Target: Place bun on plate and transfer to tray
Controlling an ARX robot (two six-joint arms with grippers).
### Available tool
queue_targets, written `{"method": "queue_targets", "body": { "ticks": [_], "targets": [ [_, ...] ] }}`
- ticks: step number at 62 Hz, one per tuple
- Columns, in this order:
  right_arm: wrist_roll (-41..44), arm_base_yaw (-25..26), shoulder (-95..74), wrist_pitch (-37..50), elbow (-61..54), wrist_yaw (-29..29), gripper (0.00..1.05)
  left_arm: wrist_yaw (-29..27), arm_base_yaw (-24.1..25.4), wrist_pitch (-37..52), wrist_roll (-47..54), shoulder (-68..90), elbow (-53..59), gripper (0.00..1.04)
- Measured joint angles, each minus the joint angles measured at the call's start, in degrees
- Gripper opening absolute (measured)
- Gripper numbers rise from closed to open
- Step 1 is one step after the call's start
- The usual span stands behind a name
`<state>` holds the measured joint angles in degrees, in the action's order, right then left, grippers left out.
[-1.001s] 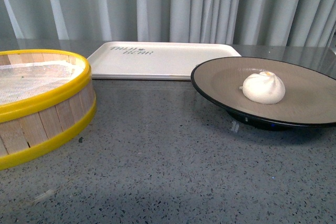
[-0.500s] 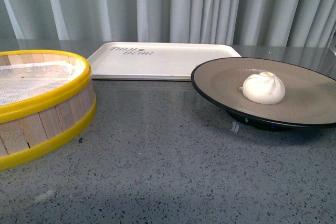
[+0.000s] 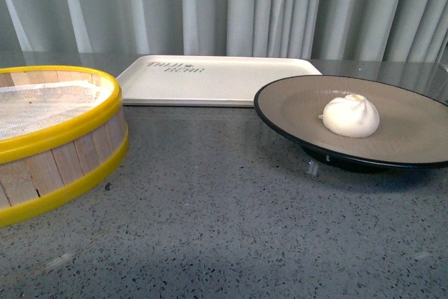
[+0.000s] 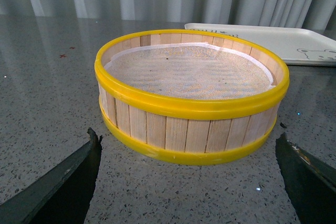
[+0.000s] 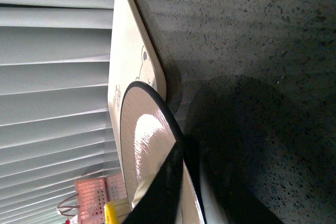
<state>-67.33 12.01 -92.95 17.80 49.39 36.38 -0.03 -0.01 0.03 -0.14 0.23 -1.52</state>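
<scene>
The white pleated bun (image 3: pixel 350 115) sits on the beige plate (image 3: pixel 294 103) with its black rim, at the right of the front view. The plate's foot hangs just above the grey counter. My right gripper (image 5: pixel 184 153) is shut on the plate's rim (image 5: pixel 157 111), one dark finger over the inside and one under it. The cream tray (image 3: pixel 210 78) lies flat behind the plate; in the right wrist view the tray (image 5: pixel 128 61) is just beyond the plate's far edge. My left gripper (image 4: pixel 187 139) is open and holds nothing. Neither gripper shows in the front view.
A yellow-rimmed wooden steamer basket (image 3: pixel 56 138) lined with white cloth stands at the left, directly ahead of the left gripper in its wrist view (image 4: pixel 191 93). Grey curtains hang behind the speckled counter (image 3: pixel 224 229).
The plate with the bun has risen slightly off the counter and drifted a little to the left. The basket and the tray have not moved.
</scene>
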Motion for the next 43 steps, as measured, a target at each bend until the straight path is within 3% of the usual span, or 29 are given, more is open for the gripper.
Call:
{"method": "queue_targets", "body": {
  "ticks": [7,26,36,43],
  "targets": [
    [-0.22,-0.02,0.02,0.63,-0.02,0.59,0.02,0.0,0.0,0.0,0.0,-0.02,0.0,0.98],
    [-0.24,-0.17,0.33,1.44,0.02,2.78,0.02,0.0,0.0,0.0,0.0,-0.02,0.0,0.98],
    [0.92,-0.22,1.86,0.02,0.24,1.07,0.02,0.0,0.0,0.0,0.0,-0.02,0.0,0.98],
    [3.23,0.11,5.55,-2.43,-0.17,-2.84,0.19,0.0,0.0,0.0,0.0,-0.02,0.0,0.98]
  ]
}}
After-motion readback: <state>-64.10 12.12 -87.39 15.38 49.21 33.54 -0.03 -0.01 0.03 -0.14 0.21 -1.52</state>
